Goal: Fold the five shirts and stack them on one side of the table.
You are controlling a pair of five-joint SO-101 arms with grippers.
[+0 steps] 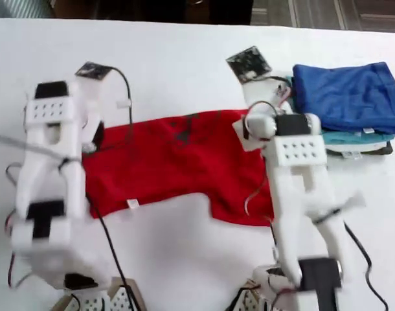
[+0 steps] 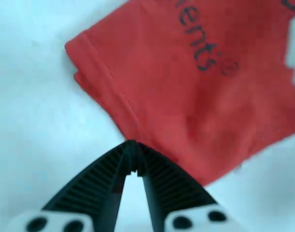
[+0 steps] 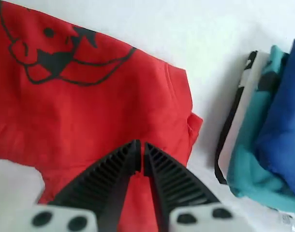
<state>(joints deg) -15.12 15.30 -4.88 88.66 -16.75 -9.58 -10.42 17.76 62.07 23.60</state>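
A red shirt [image 1: 178, 162] with a dark print lies spread across the middle of the white table [image 1: 184, 52]. My left gripper [image 1: 94, 139] sits at the shirt's left edge. In the left wrist view it [image 2: 132, 145] is shut, with the hem of the red shirt [image 2: 196, 96] running into its tips. My right gripper [image 1: 246, 126] is at the shirt's far right corner. In the right wrist view its black fingers [image 3: 139, 145] are pressed together on the red shirt [image 3: 89, 96].
A stack of folded shirts stands at the right side of the table: a blue shirt [image 1: 346, 94] on top, a teal one [image 1: 356, 137] under it, and a black-and-white one [image 3: 234, 130] lower down. Cables trail from both arms over the table.
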